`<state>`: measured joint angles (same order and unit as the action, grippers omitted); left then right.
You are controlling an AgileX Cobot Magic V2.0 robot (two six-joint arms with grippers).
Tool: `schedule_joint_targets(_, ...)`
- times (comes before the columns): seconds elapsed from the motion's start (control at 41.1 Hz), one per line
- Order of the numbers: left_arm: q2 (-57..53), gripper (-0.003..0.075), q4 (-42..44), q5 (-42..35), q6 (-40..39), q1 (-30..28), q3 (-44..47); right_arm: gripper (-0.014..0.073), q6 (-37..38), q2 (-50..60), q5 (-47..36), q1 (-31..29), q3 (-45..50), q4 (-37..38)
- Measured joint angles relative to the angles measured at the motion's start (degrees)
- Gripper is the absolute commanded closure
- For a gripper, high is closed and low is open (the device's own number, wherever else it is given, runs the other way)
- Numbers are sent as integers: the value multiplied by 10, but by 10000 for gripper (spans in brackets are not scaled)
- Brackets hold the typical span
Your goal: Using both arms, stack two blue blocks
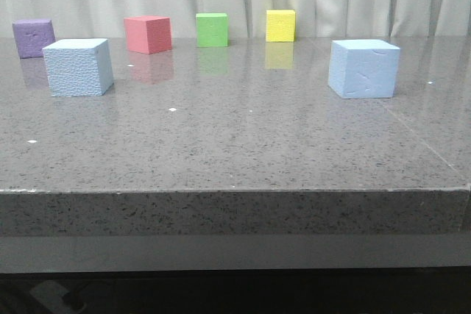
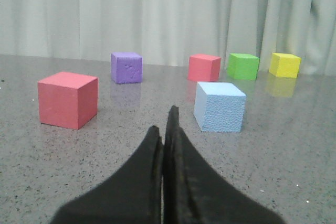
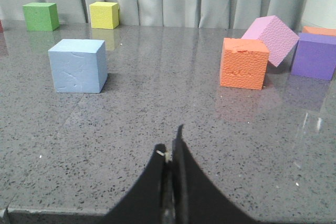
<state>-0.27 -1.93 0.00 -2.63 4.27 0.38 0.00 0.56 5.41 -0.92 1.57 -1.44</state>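
Observation:
The pebbled light-blue block point(image 1: 78, 67) stands on the grey table at the left; it also shows in the left wrist view point(image 2: 219, 106). The smoother, dented light-blue block point(image 1: 363, 68) stands at the right, and shows in the right wrist view point(image 3: 77, 65). Neither arm shows in the front view. My left gripper point(image 2: 164, 124) is shut and empty, short of the pebbled block. My right gripper point(image 3: 170, 145) is shut and empty near the table's front edge, well short of the dented block.
A purple cube point(image 1: 33, 37), a red cube point(image 1: 148, 34), a green cube point(image 1: 212, 29) and a yellow cube point(image 1: 280, 25) line the back. A larger red cube point(image 2: 67, 99) stands further left. Orange point(image 3: 243, 62), pink point(image 3: 270, 38) and purple point(image 3: 314, 55) cubes stand further right.

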Motion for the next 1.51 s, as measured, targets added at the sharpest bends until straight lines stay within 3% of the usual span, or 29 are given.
schedule_joint_targets(0.146, 0, 741, 0, 0, 0, 0, -11, 661, 0, 0, 3, 0, -4, 0)
schedule_joint_targets(0.316, 0, 741, 0, 46, 0, 0, -96, 661, 0, 0, 40, 0, -69, 0)
schedule_joint_targets(0.487, 31, 741, 1, 145, 0, 0, -221, 661, 0, -11, 101, 0, -180, 0)
schedule_joint_targets(0.754, 156, 741, 1, 282, 0, 0, -373, 661, 0, -131, 226, 0, -313, 0)
schedule_joint_targets(1.046, 231, 741, 1, 320, 0, 0, -393, 661, 0, -242, 305, 0, -353, 0)
schedule_joint_targets(1.509, 245, 741, 2, 321, 0, 0, -393, 661, 0, -255, 308, 0, -353, 0)
